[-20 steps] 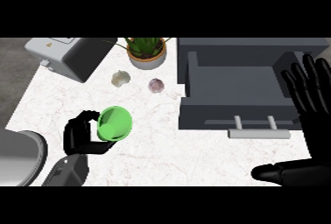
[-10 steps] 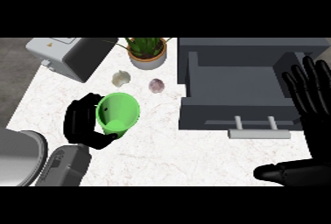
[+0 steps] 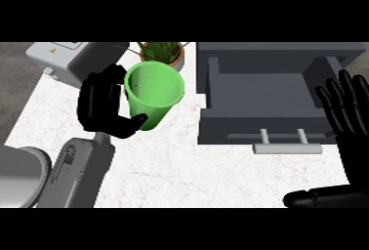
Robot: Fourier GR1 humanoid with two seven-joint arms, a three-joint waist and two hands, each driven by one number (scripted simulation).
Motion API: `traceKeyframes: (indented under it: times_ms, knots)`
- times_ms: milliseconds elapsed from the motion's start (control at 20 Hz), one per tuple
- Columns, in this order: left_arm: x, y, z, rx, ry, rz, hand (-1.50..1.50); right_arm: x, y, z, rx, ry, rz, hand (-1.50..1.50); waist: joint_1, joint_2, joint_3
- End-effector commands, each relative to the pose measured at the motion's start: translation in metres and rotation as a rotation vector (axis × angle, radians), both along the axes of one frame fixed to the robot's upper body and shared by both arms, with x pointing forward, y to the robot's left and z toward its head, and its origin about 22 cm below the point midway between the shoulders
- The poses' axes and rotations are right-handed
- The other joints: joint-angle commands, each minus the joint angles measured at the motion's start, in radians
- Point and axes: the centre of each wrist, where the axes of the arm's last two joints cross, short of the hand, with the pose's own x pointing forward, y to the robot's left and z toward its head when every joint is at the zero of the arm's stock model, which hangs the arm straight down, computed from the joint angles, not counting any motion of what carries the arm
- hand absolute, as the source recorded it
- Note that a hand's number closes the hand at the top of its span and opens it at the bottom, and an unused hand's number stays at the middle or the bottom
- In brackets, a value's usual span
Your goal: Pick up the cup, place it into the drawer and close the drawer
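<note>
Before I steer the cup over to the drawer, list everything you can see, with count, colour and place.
cup: one, green, held above the counter, left of centre
drawer: one, dark grey, open, right of centre, pale handle in front
potted plant: one, green leaves, top centre, behind the cup
appliance: one, light grey, top left
counter: one, white marble
left hand: one, black, fingers curled round the cup
right hand: one, black, open, at the right edge

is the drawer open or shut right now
Open. The grey drawer shows its hollow inside from above, its handle at the near edge. The green cup is outside it, held in the left hand.
</note>
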Motion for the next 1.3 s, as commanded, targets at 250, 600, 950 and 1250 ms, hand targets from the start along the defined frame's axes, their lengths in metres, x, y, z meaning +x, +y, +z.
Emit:
traceKeyframes:
  times_ms: [250,600,950,1250]
  knots:
    - [0.017,-0.043,0.080,0.057,-0.020,-0.020,1.50,0.023,-0.006,-0.005,0.015,-0.006,0.004,-1.50,0.000,0.002,0.000]
    - [0.031,-0.082,0.116,0.104,-0.032,-0.008,1.50,0.004,-0.012,0.002,-0.001,-0.016,-0.003,-1.50,-0.004,0.001,0.000]
    - [0.069,-0.118,0.125,0.191,0.032,-0.014,1.50,0.007,0.003,-0.008,0.002,-0.017,0.014,-1.50,-0.019,0.005,0.000]
    - [0.081,-0.135,0.103,0.215,0.060,0.026,1.50,0.006,0.005,0.014,-0.012,0.001,0.011,-1.50,-0.030,0.007,-0.001]
